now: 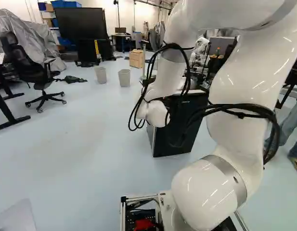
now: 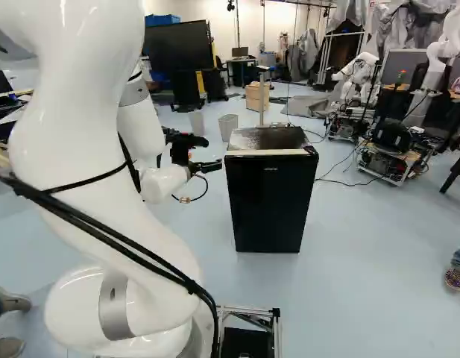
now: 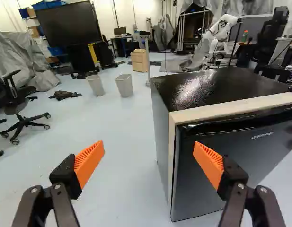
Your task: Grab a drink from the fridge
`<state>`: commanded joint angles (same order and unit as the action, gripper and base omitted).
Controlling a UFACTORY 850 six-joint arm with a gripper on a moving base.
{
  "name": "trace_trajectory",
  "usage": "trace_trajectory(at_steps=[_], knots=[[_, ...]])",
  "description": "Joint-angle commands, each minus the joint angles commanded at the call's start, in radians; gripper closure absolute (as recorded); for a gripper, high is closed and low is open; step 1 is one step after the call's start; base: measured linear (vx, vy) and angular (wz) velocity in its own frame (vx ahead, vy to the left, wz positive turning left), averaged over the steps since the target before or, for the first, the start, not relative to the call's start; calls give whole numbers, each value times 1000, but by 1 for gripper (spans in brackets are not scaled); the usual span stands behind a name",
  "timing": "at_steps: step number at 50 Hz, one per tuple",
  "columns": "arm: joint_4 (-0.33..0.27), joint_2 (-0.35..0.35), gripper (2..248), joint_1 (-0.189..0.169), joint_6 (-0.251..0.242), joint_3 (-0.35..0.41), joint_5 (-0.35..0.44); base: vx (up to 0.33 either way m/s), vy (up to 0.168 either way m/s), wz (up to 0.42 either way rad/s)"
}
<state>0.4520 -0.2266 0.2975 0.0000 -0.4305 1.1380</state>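
fridge (image 2: 268,190) shut, mid-frame in the right base view; hand (image 3: 149,157) wide by its edge, seemingly placed to open the door (image 3: 261,156).

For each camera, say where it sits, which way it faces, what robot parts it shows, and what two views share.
Left base view: behind and left of the white jointed arm, facing ahead, slightly down; arm right of middle, partly hiding the black boxy fridge.
Right base view: behind and right, facing similarly; arm left of middle, fridge front visible.
Wrist view: on the wrist, looking along the black gripper, showing its open, orange-padded fingers.
Shared: both base views show arm and fridge.
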Motion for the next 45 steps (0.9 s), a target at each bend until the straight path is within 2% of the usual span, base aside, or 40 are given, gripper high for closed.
trace_trajectory(at_steps=[15,45], knots=[[96,-86,3,19,0,-58,54,0,0,0],[301,-187,3,34,0,-88,159,0,0,0]])
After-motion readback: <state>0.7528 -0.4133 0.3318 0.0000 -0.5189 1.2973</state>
